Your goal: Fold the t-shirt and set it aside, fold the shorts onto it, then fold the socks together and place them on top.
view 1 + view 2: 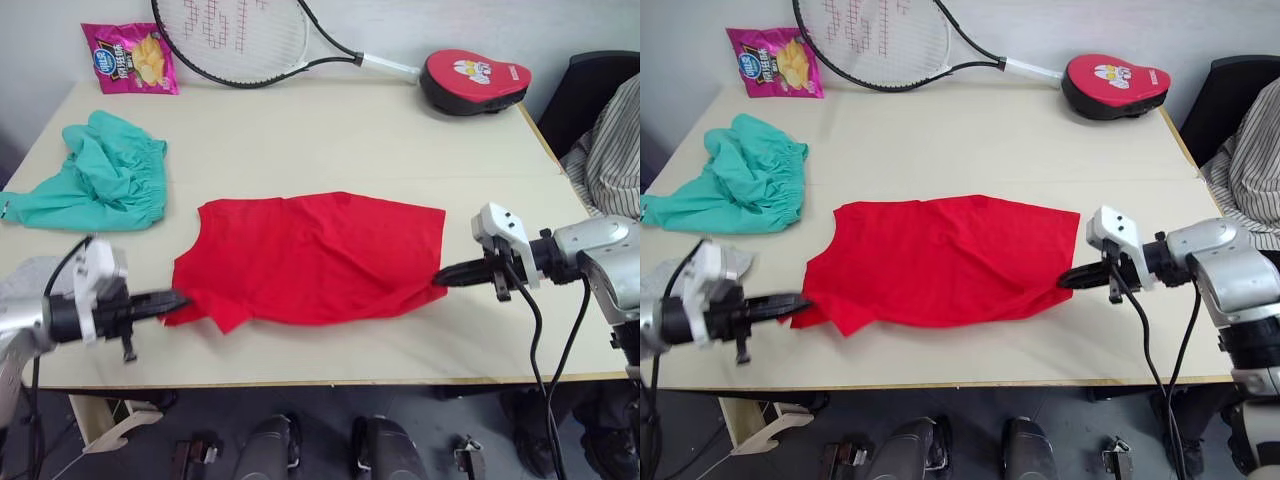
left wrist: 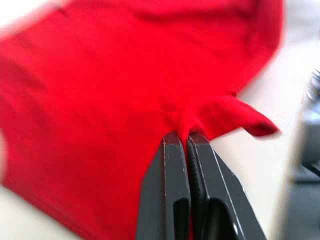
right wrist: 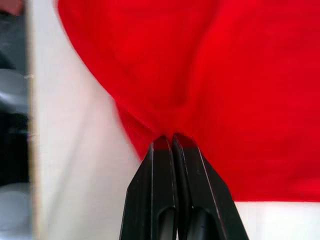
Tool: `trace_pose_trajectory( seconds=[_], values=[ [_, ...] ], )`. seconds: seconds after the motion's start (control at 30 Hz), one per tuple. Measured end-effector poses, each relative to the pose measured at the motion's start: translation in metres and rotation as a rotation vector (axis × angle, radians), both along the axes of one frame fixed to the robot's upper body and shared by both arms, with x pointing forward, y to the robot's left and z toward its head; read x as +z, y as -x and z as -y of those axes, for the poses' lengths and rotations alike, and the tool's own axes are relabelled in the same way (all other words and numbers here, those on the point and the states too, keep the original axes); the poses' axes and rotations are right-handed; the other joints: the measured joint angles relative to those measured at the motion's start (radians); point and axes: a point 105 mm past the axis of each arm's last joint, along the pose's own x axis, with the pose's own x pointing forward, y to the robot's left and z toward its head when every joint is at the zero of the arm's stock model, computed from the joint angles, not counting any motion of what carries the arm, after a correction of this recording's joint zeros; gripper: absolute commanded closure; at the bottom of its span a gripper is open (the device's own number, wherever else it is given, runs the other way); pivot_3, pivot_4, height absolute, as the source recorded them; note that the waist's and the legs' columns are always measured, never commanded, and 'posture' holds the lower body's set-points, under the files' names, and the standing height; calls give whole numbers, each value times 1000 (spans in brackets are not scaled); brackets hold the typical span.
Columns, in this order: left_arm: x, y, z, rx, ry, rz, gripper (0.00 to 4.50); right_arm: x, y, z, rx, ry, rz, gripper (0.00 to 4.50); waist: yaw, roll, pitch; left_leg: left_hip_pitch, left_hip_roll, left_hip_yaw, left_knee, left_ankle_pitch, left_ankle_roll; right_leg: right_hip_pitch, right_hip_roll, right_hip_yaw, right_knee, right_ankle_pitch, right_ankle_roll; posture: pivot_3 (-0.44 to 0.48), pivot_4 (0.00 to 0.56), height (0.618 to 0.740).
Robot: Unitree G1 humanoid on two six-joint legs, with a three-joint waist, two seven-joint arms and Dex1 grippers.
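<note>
The red t-shirt [image 1: 310, 255] lies spread across the middle of the table, stretched between my two grippers. My left gripper [image 1: 180, 298] is shut on its near left corner, and the left wrist view shows the cloth [image 2: 125, 90] pinched between the black fingers [image 2: 172, 165]. At the t-shirt's near right corner my right gripper [image 1: 441, 276] is shut on the fabric [image 3: 210, 75]. The teal-green shorts [image 1: 100, 175] lie crumpled at the table's left side. A light grey cloth [image 1: 735, 262], possibly the socks, shows behind my left gripper.
At the table's far edge lie a pink snack bag [image 1: 130, 57], a tennis racket [image 1: 250, 40] and a red padded case [image 1: 472, 80]. A striped cloth lies beside the table's right side. The table's front edge [image 1: 330, 382] runs just below the t-shirt.
</note>
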Motion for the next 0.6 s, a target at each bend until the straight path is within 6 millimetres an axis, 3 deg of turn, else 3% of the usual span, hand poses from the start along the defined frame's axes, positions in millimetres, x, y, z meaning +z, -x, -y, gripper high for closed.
trace_pose_trajectory(
  seconds=[0.07, 0.17, 0.23, 0.33, 0.4, 0.43, 0.47, 0.5, 0.57, 0.6],
  values=[
    [27, -33, 1, 47, 12, 119, 4500, 24, -30, 1, -78, -27, 134, 4459, -3, -1, 1, -1, 0, 1, 4, 1, 1, 0, 1, -1, 3, 0, 0, 0, 150, 740],
    [92, -94, -4, 211, -2, 391, 4500, 100, -81, -4, -256, -107, 464, 4459, -6, -3, 3, -7, -2, 3, 4, 8, 6, -9, 1, -3, 10, 2, 1, 0, 150, 740],
    [130, -110, -7, 280, -10, 541, 4500, 147, -90, 0, -325, -151, 649, 4459, -7, -6, 2, -13, -1, 5, 4, 10, 6, -16, 1, -4, 16, 2, 1, 0, 150, 740],
    [159, -133, -17, 404, 19, 654, 4500, 175, -102, 20, -478, -191, 789, 4459, -8, -10, 4, -17, 0, 5, 5, 6, 8, -21, 2, -16, 20, 2, 2, 0, 150, 740],
    [216, -145, -16, 551, 58, 837, 4500, 212, -107, 20, -586, -251, 951, 4459, -9, -18, 13, -38, 0, 5, 11, 8, 10, -36, 0, -23, 17, 2, 2, 0, 150, 740],
    [270, -131, -8, 607, 100, 1032, 4500, 250, -97, 16, -612, -306, 1114, 4459, -13, -20, 16, -58, -2, 5, 20, 10, 11, -53, 0, -25, 20, 3, 3, 0, 150, 740],
    [304, -113, -3, 614, 133, 1173, 4500, 273, -86, 13, -612, -347, 1217, 4459, -16, -20, 16, -66, -3, 5, 23, 10, 12, -63, -1, -26, 23, 3, 4, 0, 150, 740],
    [339, -83, 2, 593, 164, 1351, 4500, 297, -70, 13, -605, -392, 1344, 4459, -21, -20, 16, -64, -5, 6, 22, 9, 13, -64, -3, -28, 30, 5, 7, 0, 150, 740],
    [361, -50, -2, 569, 172, 1521, 4500, 310, -54, 23, -599, -394, 1455, 4459, -24, -17, 13, -43, -5, 7, 17, 6, 16, -47, -5, -34, 31, 8, 12, 0, 150, 740],
    [359, -46, -4, 545, 149, 1544, 4500, 307, -51, 29, -596, -383, 1478, 4459, -22, -15, 12, -27, -4, 9, 8, 1, 18, -33, -5, -38, 29, 7, 12, 0, 150, 740]
  ],
)
